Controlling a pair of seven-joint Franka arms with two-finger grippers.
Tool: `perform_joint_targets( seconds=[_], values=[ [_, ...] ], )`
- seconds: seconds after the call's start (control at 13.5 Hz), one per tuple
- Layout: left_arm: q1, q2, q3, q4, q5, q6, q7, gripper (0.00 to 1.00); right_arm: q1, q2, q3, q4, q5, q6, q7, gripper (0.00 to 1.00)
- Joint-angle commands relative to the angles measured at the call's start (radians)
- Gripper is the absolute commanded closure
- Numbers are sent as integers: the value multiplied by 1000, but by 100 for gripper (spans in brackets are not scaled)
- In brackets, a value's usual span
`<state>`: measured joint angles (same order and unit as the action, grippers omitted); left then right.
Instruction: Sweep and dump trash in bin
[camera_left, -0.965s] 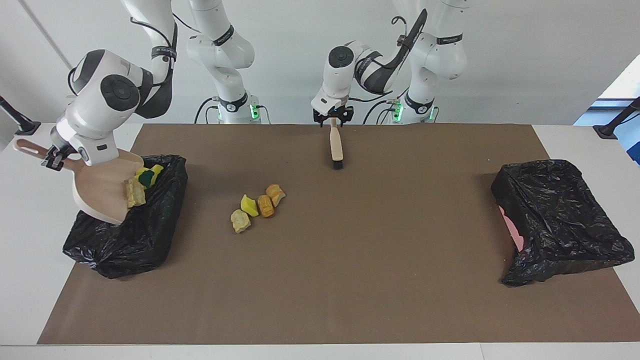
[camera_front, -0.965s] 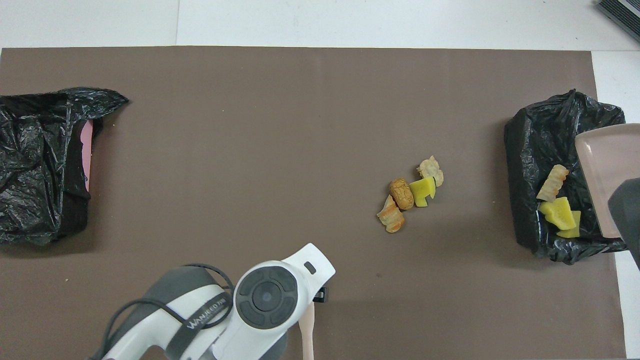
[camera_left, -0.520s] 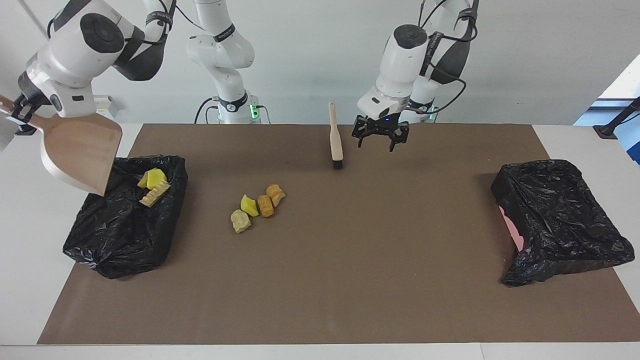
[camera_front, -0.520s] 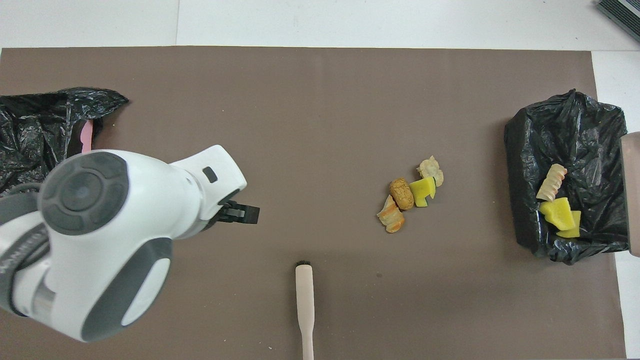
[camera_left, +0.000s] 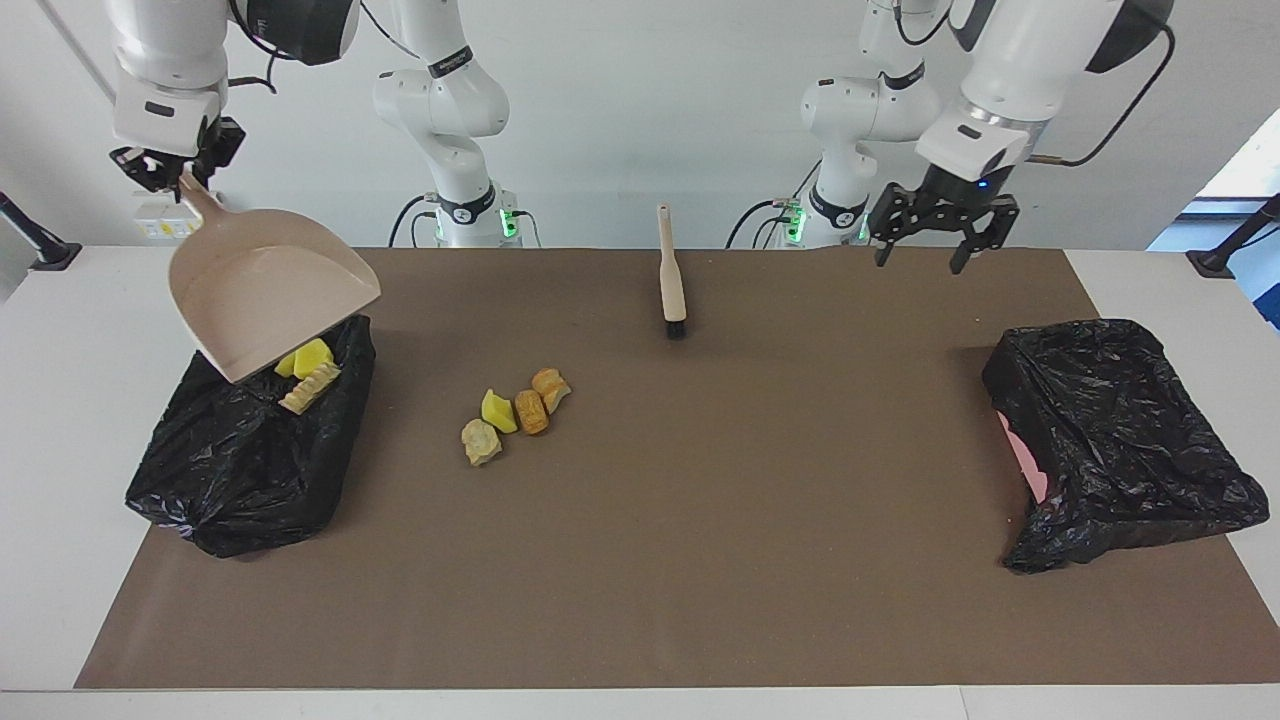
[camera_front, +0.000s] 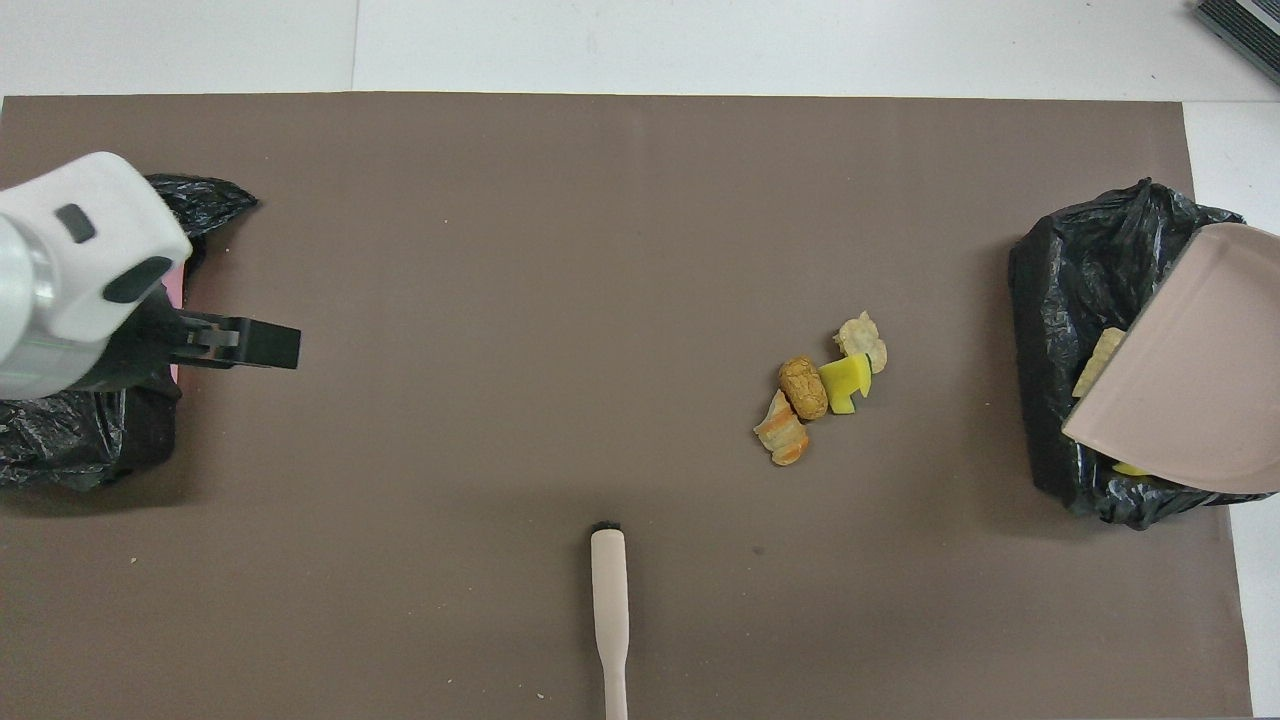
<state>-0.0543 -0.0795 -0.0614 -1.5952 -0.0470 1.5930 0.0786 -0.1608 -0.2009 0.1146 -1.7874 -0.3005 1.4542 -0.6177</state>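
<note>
Several small sponge chunks of trash lie together on the brown mat. More yellow and beige chunks rest in the black-bagged bin at the right arm's end. My right gripper is shut on the handle of the beige dustpan. The pan hangs empty and tilted above that bin. My left gripper is open, holds nothing and is raised over the mat beside the other bin.
A wooden-handled brush lies on the mat, nearer to the robots than the loose chunks. A second black-bagged bin with a pink patch showing stands at the left arm's end.
The right gripper lifted and swung the dustpan after its chunks slid into the bin. The left gripper rose and moved toward the left arm's end.
</note>
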Motion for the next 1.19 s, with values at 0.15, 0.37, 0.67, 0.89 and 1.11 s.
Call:
perform_joint_targets(
  seconds=[0.15,0.37,0.67,0.89,1.11],
  values=[
    [56,41,-11,54,30,-24,99,0,179,116,68,16,211,87,643,100],
    [96,67,-11,87,29,-39,107,0,312,266,68,87,265,208,905,100],
    [99,150,-5,222,32,-126,115,0,432,518,68,250,296,352,1170,100],
    [99,153,-9,247,59,-140,212,0,503,661,68,318,287,492,1222,100],
    [97,144,-11,242,79,-136,221,0,541,730,68,321,296,580,1237,100]
  ],
)
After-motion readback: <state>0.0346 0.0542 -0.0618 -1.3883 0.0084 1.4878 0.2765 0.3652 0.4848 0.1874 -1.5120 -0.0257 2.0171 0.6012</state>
